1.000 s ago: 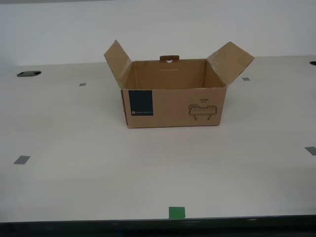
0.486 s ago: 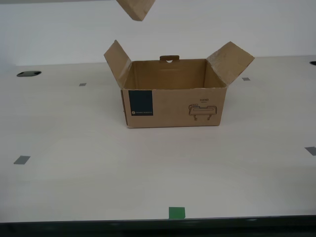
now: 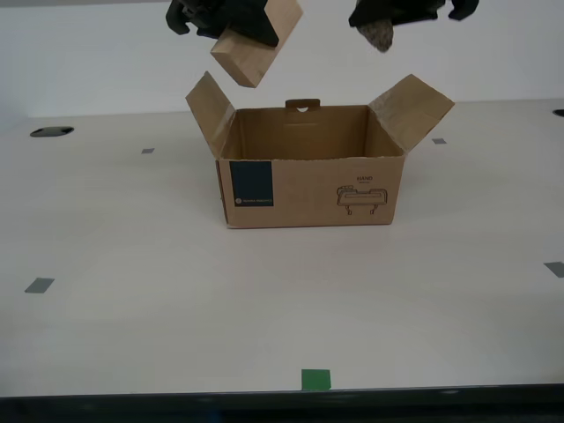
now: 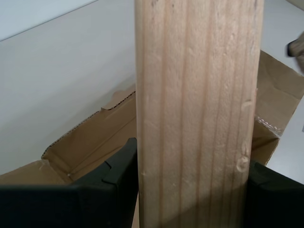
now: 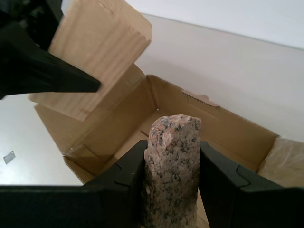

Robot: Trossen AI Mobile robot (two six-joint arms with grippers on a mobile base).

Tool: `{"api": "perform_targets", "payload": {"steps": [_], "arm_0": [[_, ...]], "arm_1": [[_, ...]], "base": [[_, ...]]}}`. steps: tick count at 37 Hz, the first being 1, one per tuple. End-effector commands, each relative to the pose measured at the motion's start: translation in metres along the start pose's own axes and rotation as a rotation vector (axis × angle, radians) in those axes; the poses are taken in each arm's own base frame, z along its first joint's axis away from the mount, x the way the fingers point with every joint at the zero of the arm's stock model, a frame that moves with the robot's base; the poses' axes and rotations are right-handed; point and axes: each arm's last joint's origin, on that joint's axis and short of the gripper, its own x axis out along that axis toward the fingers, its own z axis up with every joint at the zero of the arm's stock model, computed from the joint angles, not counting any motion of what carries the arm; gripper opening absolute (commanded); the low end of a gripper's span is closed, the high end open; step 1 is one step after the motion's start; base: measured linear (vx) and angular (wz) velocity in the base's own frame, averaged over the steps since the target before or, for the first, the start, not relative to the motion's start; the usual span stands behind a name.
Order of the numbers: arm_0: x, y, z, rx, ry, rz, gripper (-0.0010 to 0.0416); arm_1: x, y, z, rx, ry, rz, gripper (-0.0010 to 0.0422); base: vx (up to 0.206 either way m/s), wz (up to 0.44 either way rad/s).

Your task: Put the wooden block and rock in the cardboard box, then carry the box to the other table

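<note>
The second gripper [image 3: 231, 19] hangs high in the air, near the top of the exterior view and a bit to its left. Its two black jaws squeeze the wooden block [image 3: 256, 42] from both sides. In the second wrist view the block [image 4: 197, 114] fills the middle, with pale wood lines running along it. The first gripper [image 3: 388, 16] also hangs high up, more to the exterior view's right, and its jaws are closed around the rock [image 3: 377, 33]. In the first wrist view the rock [image 5: 172, 171] is speckled pink and grey and stands up between the jaws.

The biggest thing is the smooth cream table [image 3: 132, 300]. The cardboard box [image 3: 308, 181] sits in the middle of it, open at the top, with a flap sticking up on each side (its inside looks empty in the first wrist view). It has a dark square label [image 3: 251, 183] on the front. The block is tilted, just above the box's left flap. The rock is over the right flap.

Small grey tape squares [image 3: 39, 285] and one green tape piece [image 3: 315, 380] lie on the table.
</note>
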Motion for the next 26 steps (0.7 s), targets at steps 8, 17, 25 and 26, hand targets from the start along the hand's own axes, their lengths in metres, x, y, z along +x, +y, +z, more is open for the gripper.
{"api": "perform_targets", "payload": {"steps": [8, 17, 25, 26], "arm_0": [[0.038, -0.008, -0.025, 0.01, 0.053, 0.017, -0.0001], [0.05, -0.013, -0.031, 0.017, 0.073, 0.016, -0.0001], [0.054, -0.014, -0.035, 0.024, 0.088, 0.017, 0.0], [0.054, -0.014, -0.035, 0.024, 0.089, 0.016, 0.0]], "arm_1": [[0.01, -0.003, -0.019, -0.001, 0.011, 0.022, -0.0001], [0.016, -0.007, -0.029, -0.007, 0.01, 0.022, -0.0001], [0.024, -0.007, -0.037, -0.015, 0.031, 0.018, 0.0], [0.025, -0.007, -0.037, -0.017, 0.034, 0.017, 0.0]], "base": [[0.0, 0.0], [0.0, 0.0], [0.0, 0.0], [0.0, 0.0]]}}
